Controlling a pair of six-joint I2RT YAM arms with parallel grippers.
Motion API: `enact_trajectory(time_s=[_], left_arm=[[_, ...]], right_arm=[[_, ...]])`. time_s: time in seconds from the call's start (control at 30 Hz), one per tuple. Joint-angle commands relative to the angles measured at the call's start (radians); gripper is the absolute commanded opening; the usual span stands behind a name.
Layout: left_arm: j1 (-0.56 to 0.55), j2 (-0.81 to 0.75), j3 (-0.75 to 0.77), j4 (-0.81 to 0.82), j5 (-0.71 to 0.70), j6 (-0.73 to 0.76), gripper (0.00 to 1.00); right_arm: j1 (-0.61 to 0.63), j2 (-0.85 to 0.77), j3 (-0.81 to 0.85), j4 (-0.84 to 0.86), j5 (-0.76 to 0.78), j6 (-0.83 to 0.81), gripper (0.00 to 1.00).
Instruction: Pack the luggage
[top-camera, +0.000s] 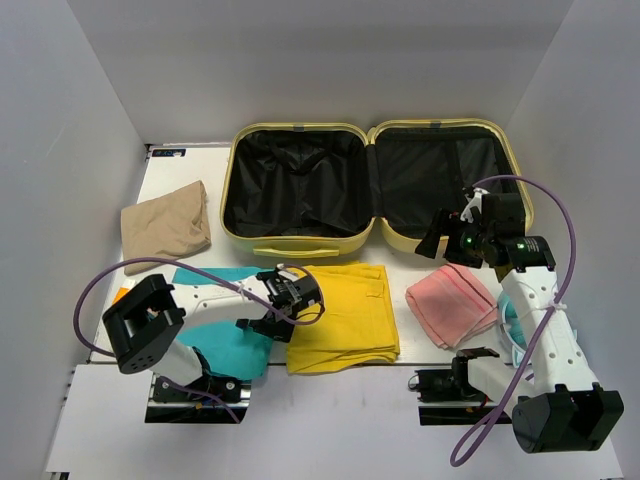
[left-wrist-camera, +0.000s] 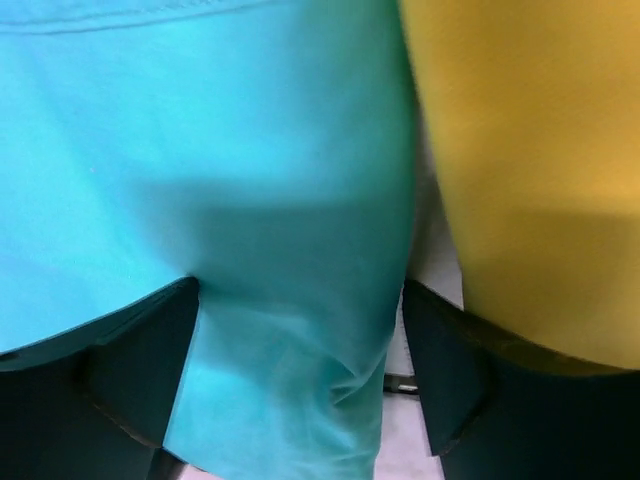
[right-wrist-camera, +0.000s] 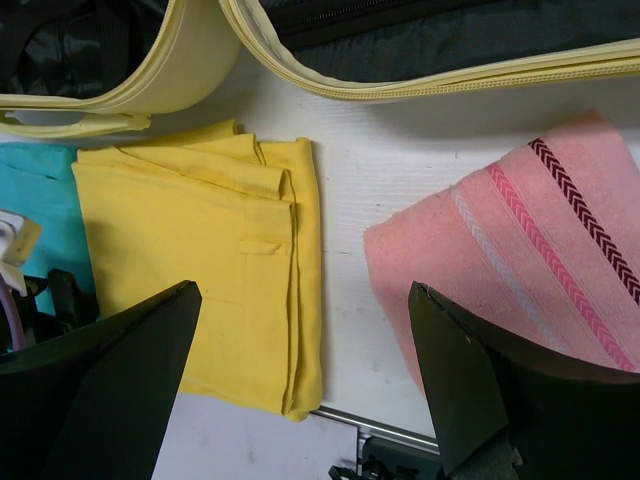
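Pale yellow luggage (top-camera: 300, 243) lies open flat at the far middle of the white table (top-camera: 330, 420), black lining up. Nearer lie a beige cloth (top-camera: 165, 225), a teal cloth (top-camera: 235, 345), a folded yellow cloth (top-camera: 345, 315) and a pink striped towel (top-camera: 450, 303). The left gripper (left-wrist-camera: 300, 300) hangs low, fingers spread, over the teal cloth's edge beside the yellow one; its arm hides part of the teal cloth. The right gripper (right-wrist-camera: 300, 300), jaws wide apart, hovers above the gap between yellow cloth and towel. The left wrist view is close and blurred
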Motion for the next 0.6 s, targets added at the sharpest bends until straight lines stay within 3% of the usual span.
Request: enact_trajectory(time_s=[0.0,0.03,0.13,0.17,0.23,0.4,0.57], left_arm=[[0.027,0.032,-0.051,0.052,-0.044,-0.067,0.86],[0.031,0.031,-0.058,0.069,-0.035,-0.064,0.72],[0.045,0.018,-0.05,0.082,-0.027,-0.051,0.43],[0.044,0.015,-0.045,0.073,-0.043,-0.051,0.22],[0.045,-0.006,-0.013,0.031,-0.057,-0.061,0.0],[0.018,-0.147,0.085,-0.082,-0.142,-0.064,0.0],[0.016,-0.34,0.157,-0.046,-0.179,-0.023,0.0]], right_arm=[[0.0,-0.011,-0.007,0.03,-0.021,0.003,0.9],[0.003,-0.011,-0.009,0.032,-0.022,0.006,0.9],[0.003,-0.008,-0.006,0.036,-0.03,0.003,0.9],[0.001,-0.006,-0.006,0.036,-0.031,0.006,0.9],[0.0,-0.012,-0.007,0.036,-0.03,0.006,0.9],[0.0,-0.023,-0.019,0.038,-0.036,0.005,0.9],[0.001,-0.029,-0.041,0.039,-0.056,0.005,0.9]])
